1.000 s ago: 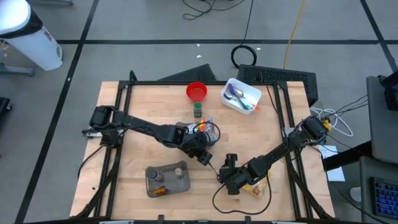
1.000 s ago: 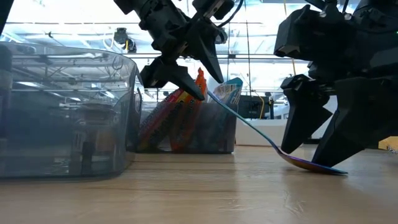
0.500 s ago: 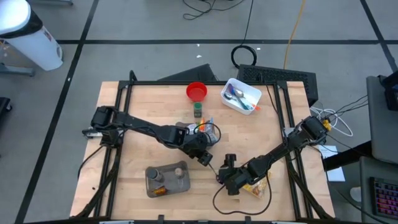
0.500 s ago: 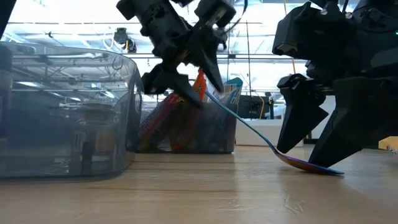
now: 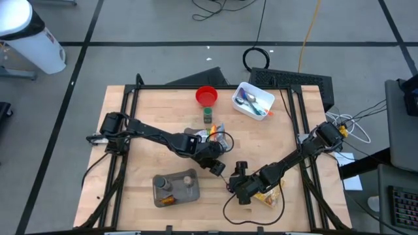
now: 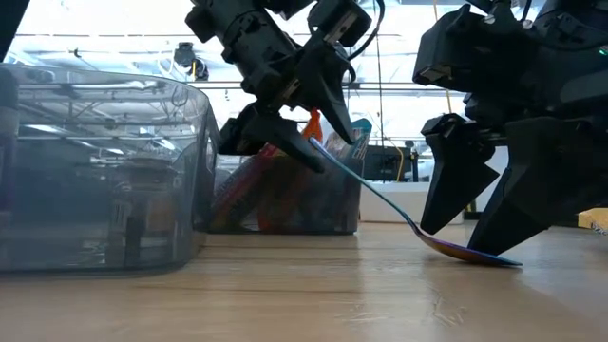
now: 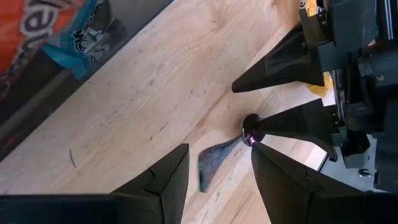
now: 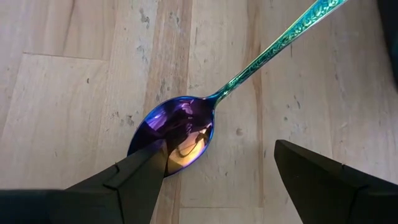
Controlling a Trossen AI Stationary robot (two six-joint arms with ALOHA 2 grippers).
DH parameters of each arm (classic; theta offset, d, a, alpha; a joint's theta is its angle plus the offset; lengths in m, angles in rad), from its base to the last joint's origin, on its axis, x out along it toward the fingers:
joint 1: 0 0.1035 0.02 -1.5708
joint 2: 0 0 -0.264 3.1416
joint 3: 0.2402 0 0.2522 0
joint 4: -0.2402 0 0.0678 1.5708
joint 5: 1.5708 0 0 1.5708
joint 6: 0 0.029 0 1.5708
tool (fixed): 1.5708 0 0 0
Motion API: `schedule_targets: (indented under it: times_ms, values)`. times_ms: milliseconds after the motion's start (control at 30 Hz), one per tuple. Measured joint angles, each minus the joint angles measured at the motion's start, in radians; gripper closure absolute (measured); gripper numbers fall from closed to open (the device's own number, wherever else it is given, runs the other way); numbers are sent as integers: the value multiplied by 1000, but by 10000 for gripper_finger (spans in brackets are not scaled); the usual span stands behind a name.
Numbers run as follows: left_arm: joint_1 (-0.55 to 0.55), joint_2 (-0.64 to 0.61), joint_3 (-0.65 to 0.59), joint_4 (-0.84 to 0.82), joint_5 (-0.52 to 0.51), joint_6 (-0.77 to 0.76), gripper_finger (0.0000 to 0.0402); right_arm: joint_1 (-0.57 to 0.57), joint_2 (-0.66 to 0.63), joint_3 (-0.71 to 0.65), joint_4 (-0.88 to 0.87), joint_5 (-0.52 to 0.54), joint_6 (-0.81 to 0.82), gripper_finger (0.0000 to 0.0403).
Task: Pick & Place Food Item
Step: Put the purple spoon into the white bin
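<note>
The left gripper (image 7: 219,152) is part open at the upper end of the handle of a spoon (image 8: 177,134), its fingers not closed onto the metal. The right gripper is tipping the handle up in the air, so the spoon is slanting down to the table (image 5: 150,104), where only its bowl is resting on the wood. The right gripper (image 8: 219,146) is standing wide apart and is straddling that bowl, one finger pressing on its edge, the other well clear on the far side.

The likeliest trouble lies in the handover. If the right gripper is closing on the rounded, glossy bowl, the spoon may be squirting out sideways. If the right is letting go early, the handle will be dropping flat.

The spoon is thin and iridescent, blue to purple to gold, with a patterned handle. No food is being carried. The snack packets (image 6: 285,190), orange, red and blue, are standing in a clear bin (image 6: 332,204) behind the left gripper, untouched. A yellow packet (image 5: 268,198) is lying under the right arm.
</note>
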Motion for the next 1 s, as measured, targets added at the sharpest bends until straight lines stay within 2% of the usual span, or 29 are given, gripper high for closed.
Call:
schedule_targets:
  times_ms: [200, 633, 867, 1000]
  values:
    - [0, 0, 0, -1, 0, 0, 240, 0, 0, 0, 0, 1, -1, 110]
    - [1, -2, -2, 40, 12, 8, 387, 0, -1, 0, 0, 1, -5, 110]
    - [2, -3, -2, 66, 31, 15, 391, 0, -2, 0, 1, -3, -2, 110]
    - [-7, -12, -2, 78, 47, 17, 393, 0, -23, 0, 6, -48, 6, 110]
